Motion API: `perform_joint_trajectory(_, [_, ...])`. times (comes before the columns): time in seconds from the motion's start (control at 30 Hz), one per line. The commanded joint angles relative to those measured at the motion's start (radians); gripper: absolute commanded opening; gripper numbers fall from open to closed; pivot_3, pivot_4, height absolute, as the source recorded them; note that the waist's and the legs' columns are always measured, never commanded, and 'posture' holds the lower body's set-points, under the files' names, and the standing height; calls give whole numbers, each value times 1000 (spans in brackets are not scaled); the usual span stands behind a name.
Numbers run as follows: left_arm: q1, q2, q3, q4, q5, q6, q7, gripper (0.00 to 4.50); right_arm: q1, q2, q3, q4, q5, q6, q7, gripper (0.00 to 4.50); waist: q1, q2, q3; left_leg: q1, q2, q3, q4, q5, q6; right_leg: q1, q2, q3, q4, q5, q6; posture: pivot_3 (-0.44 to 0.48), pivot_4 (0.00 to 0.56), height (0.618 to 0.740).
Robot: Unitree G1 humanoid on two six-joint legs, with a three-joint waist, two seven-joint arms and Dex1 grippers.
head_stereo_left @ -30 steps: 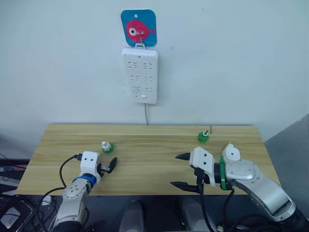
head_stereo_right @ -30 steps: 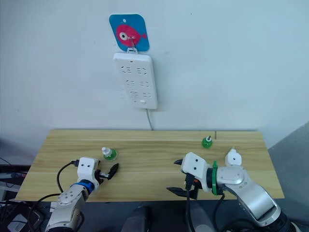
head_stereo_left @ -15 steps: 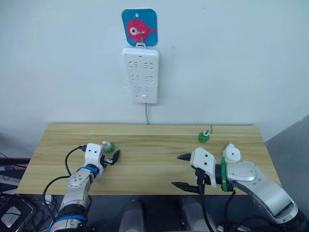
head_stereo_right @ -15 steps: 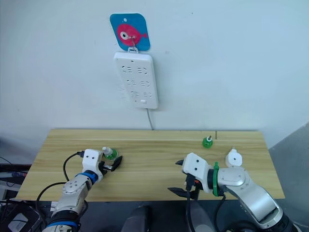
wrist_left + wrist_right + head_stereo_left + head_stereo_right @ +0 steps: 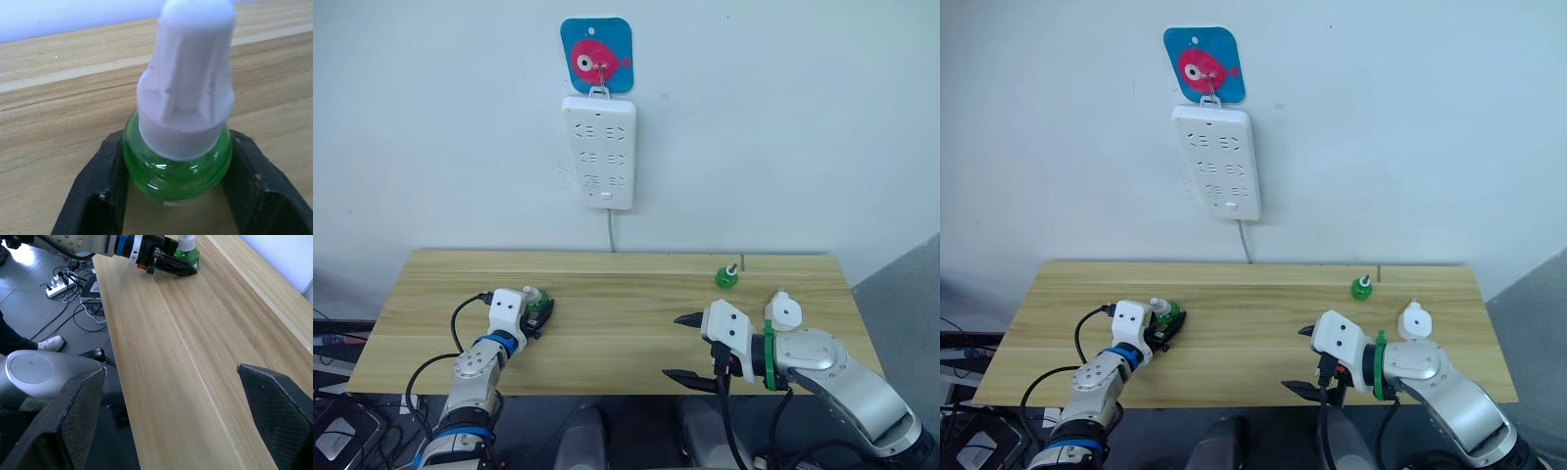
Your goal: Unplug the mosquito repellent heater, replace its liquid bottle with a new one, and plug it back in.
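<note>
left wrist view: the left gripper (image 5: 177, 196) closes its black fingers (image 5: 93, 193) against a white-capped green liquid bottle (image 5: 180, 132) standing on the wooden table (image 5: 58, 98). the right gripper (image 5: 687, 347) hangs wide open and empty, the mosquito repellent heater (image 5: 782, 309) at its 2 o'clock.

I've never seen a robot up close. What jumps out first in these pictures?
Probably the tall white power strip hanging on the wall under a blue plaque with a pink fish. Below it, on the wooden table, the left gripper has its black jaws around a small green bottle with a white cap. The right gripper hangs wide open at the table's near edge.
</note>
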Motion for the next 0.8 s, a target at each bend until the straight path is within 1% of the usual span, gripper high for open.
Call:
perform_joint_trajectory(0.03, [44, 20, -25, -29, 16, -24, -42, 2230, -18, 6, -21, -35, 16, -15, 0, 4500, -2, 0, 0, 0, 0, 0, 0, 0, 0, 0, 0, 0, 0, 0, 0, -140, 220, 724])
perform_joint_trajectory(0.1, [71, 34, -35, -100, 2, -15, -86, 2230, -33, 9, -30, -32, 24, -12, 3, 4500, -7, 0, 0, 0, 0, 0, 0, 0, 0, 0, 0, 0, 0, 0, 0, -146, 218, 724])
perform_joint_trajectory(0.2, [128, 69, -86, -322, -47, 46, -225, 2230, -82, 19, -62, -26, 62, 19, 9, 4500, -15, 0, 0, -1, 1, 0, -1, 0, 0, -1, -4, 0, 0, 0, 0, -151, 206, 724])
perform_joint_trajectory(0.33, [163, 149, -160, -641, -151, 276, -399, 2230, -175, 44, -77, -15, 115, 71, 16, 4500, -13, 0, 0, -3, 1, -2, 0, 0, 0, -2, -5, -2, 0, 0, 0, -151, 192, 724])
perform_joint_trajectory(0.43, [123, 228, -221, -815, -222, 448, -517, 2230, -253, 81, -67, -8, 151, 113, 13, 4500, -16, 1, -1, -4, 1, -3, 0, 0, 0, -2, -4, -3, 0, 0, 0, -151, 177, 724])
perform_joint_trajectory(0.53, [48, 288, -273, -912, -264, 575, -607, 2230, -332, 130, -44, 10, 196, 149, 30, 4500, -19, 1, -1, -7, 0, -3, 0, 0, 0, -6, -4, -3, 0, 1, -1, -163, 164, 724])
perform_joint_trajectory(0.63, [-42, 322, -325, -965, -285, 667, -673, 2230, -417, 158, -19, 48, 240, 233, 45, 4500, -25, 2, -2, -13, 0, -4, 1, 1, 0, -11, -4, -6, 1, 3, -4, -174, 156, 724])
perform_joint_trajectory(0.73, [-121, 335, -370, -984, -282, 716, -720, 2230, -478, 211, -7, 100, 253, 283, 14, 4500, -33, 2, -3, -14, -1, -7, 1, 1, 0, -11, -4, -8, 1, 3, -5, -183, 150, 724])
perform_joint_trajectory(0.8, [-151, 337, -391, -981, -265, 714, -742, 2230, -498, 241, 1, 119, 259, 306, 1, 4500, -40, 2, -3, -15, 0, -8, 1, 1, 0, -11, -4, -10, 1, 3, -5, -189, 148, 724])
